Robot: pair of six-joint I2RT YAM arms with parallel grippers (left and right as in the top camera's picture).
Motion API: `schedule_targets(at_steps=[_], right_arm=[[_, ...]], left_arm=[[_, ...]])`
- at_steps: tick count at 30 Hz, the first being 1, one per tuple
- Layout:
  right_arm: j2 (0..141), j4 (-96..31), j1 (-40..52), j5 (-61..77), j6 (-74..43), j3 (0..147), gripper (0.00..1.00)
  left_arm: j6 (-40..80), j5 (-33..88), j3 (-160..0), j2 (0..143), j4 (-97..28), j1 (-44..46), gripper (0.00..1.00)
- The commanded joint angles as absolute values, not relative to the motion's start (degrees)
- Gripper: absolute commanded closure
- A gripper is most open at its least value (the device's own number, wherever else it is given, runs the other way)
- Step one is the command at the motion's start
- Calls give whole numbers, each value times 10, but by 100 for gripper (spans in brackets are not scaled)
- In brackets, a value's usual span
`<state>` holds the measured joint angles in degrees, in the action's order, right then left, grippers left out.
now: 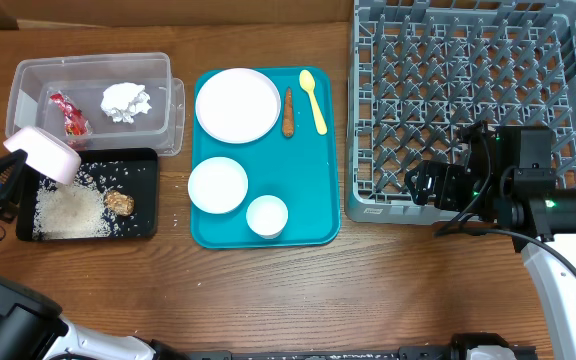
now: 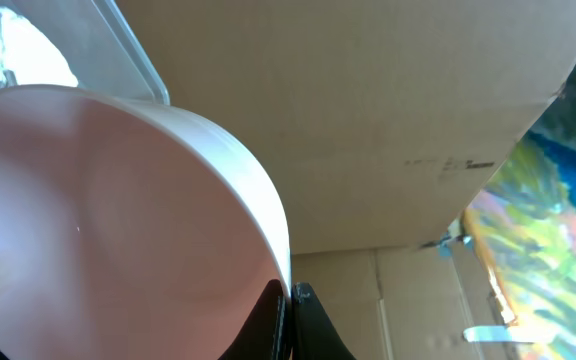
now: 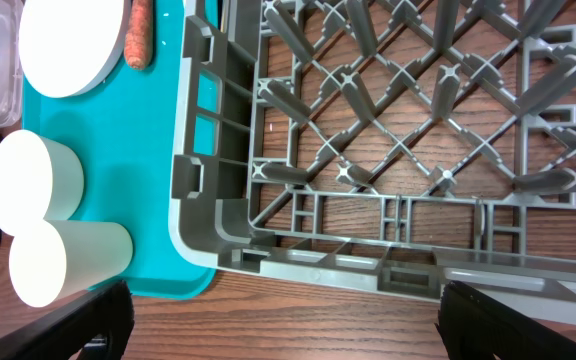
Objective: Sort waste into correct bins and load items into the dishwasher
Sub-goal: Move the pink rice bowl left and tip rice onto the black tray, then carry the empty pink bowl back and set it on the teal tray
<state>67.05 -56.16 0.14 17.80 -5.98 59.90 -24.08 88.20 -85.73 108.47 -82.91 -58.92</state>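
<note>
My left gripper (image 1: 10, 176) is shut on the rim of a pink-white bowl (image 1: 44, 153) and holds it tilted over the black tray (image 1: 146, 192). The tray holds loose rice (image 1: 68, 212) and a brown lump (image 1: 120, 203). In the left wrist view the fingers (image 2: 288, 300) pinch the bowl's rim (image 2: 118, 210). The clear tub (image 1: 38, 78) holds a red wrapper (image 1: 70, 115) and a white napkin (image 1: 127, 101). The plate (image 1: 236, 104), carrot (image 1: 288, 113), yellow spoon (image 1: 313, 98), second bowl (image 1: 217, 185) and cup (image 1: 267, 216) lie on the teal tray. My right gripper (image 1: 423, 186) (image 3: 283, 325) is open and empty at the grey rack's (image 1: 468, 90) front edge.
The teal tray (image 1: 313, 190) sits between the bins and the rack. The right wrist view shows the rack's front wall (image 3: 368, 265), the cup (image 3: 63, 262), the second bowl (image 3: 33, 185), the plate (image 3: 73, 45) and the carrot (image 3: 140, 35). Bare wood lies in front.
</note>
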Motion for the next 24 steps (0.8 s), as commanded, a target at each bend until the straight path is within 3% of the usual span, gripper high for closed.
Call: schedule_targets(at_steps=[1,14,24], right_arm=[[671,-559,3,181,-58,607,0],[671,-561,3,181,-58,607,0],[673,-557,3,181,-58,607,0]], left_arm=[[-231,906,-855,1068,-825,-593,96],[-255,905,-862,1054,-842,-575,96],[-264,885,-990,1021,-804,-385,96]])
